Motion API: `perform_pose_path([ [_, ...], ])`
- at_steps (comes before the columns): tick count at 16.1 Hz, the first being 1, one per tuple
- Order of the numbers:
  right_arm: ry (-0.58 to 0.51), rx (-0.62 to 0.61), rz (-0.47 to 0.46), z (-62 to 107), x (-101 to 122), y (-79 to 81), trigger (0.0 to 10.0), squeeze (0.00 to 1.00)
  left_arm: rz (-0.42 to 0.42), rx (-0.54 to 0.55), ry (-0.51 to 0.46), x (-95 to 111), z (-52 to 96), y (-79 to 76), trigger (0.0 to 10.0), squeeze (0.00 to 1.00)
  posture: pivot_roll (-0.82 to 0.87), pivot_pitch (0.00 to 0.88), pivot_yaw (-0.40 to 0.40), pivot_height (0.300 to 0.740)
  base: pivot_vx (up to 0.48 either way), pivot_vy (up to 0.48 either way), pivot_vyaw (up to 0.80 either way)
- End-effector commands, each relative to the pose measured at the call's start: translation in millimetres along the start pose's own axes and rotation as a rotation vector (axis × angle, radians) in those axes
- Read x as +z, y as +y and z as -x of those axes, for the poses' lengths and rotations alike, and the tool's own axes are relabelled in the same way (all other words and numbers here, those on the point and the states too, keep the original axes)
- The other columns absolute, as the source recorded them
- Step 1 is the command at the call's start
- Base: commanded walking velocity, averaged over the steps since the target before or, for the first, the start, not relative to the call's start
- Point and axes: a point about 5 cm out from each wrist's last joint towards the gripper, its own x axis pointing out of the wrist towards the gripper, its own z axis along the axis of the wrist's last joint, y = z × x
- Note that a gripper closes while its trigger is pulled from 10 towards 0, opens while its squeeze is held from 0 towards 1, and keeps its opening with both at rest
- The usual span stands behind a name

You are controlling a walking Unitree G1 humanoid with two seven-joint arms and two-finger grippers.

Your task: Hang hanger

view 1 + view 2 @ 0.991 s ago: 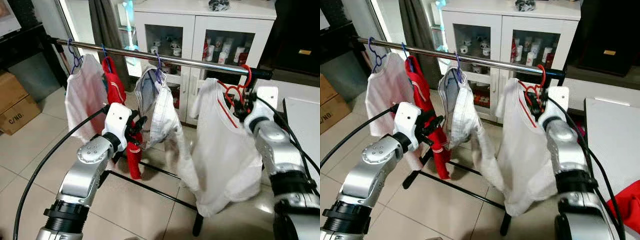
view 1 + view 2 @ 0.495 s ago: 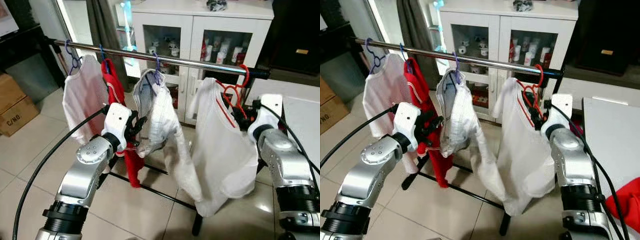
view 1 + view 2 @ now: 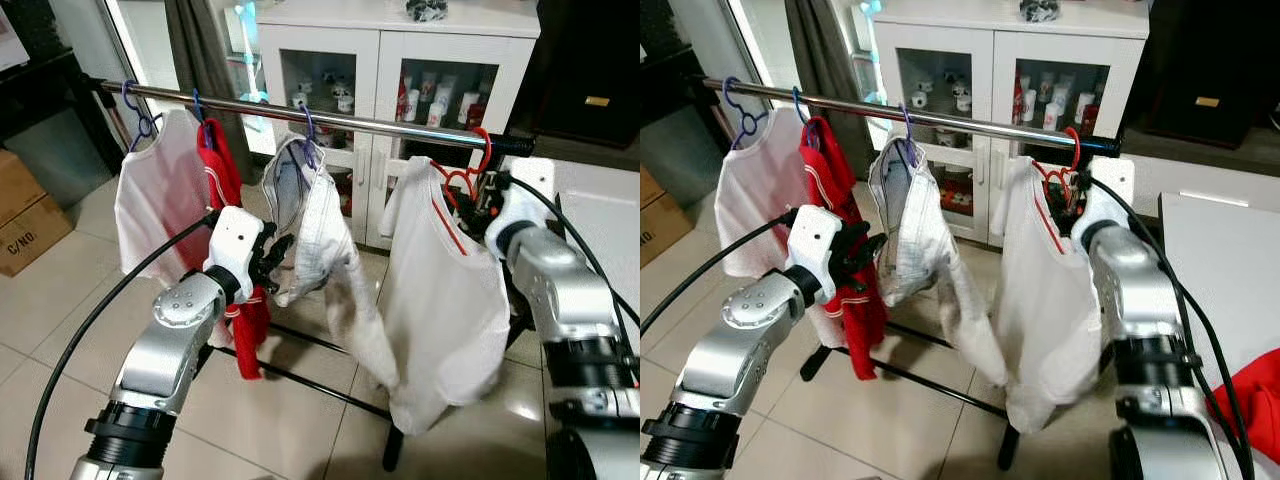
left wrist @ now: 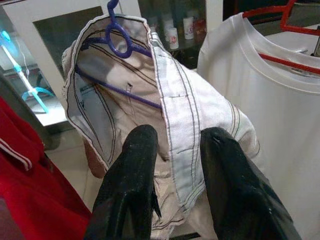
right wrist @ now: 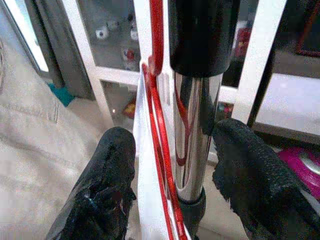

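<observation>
While the red hanger [image 3: 462,180] hooks over the right end of the shiny rail [image 3: 330,120], its hook points up and its arms slope down inside the white shirt [image 3: 440,290]. The right gripper [image 5: 172,150] sits just beside it, fingers [image 5: 112,165] spread wide with the hanger and rail between them, gripping nothing. The left gripper [image 4: 175,165] has its fingers [image 4: 135,165] parted around the edge of the pale garment [image 3: 310,215] on a purple hanger [image 3: 308,130]. A red top [image 3: 232,200] and another white top [image 3: 160,200] hang further left. A white cabinet [image 3: 400,50] stands behind.

Cabinet jars [image 3: 437,95] — perhaps bottles — too small to tell.
</observation>
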Motion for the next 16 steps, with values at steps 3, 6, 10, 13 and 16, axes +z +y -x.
perform_pose_path([
  [3, 0.066, 0.052, -0.018, -3.8, -2, 11.2, 10.0, 0.0, -0.009, 0.015, -0.008, 4, 2.5, 5.1, 10.0, 0.0, 0.04, 0.0, 0.054, 0.74, 0.0, 0.0, 0.0],
  [6, 0.079, 0.082, -0.057, -4.2, -1, 17.1, 9.1, 0.0, -0.008, 0.02, -0.008, 4, 2.7, 5.6, 10.0, 0.0, 0.04, 0.0, 0.054, 0.74, 0.0, 0.0, 0.0],
  [10, 0.06, 0.065, -0.152, -9.6, 1, 19.2, 4.4, 0.0, -0.009, 0.016, -0.008, 3, 1.5, 4.2, 10.0, 0.0, 0.04, 0.0, 0.058, 0.74, 0.0, 0.0, 0.0],
  [13, 0.051, 0.036, -0.18, -15.4, 5, 20.6, 4.2, 0.0, -0.01, 0.015, -0.008, 4, 1.3, 4.1, 10.0, 0.0, 0.04, 0.0, 0.057, 0.74, 0.0, 0.0, 0.0],
  [16, 0.059, 0.021, -0.18, -20.9, 7, 22.9, 3.6, 0.0, -0.012, 0.016, -0.006, 3, 2.0, 4.4, 10.0, 0.0, 0.04, 0.0, 0.053, 0.74, 0.0, 0.0, 0.0],
])
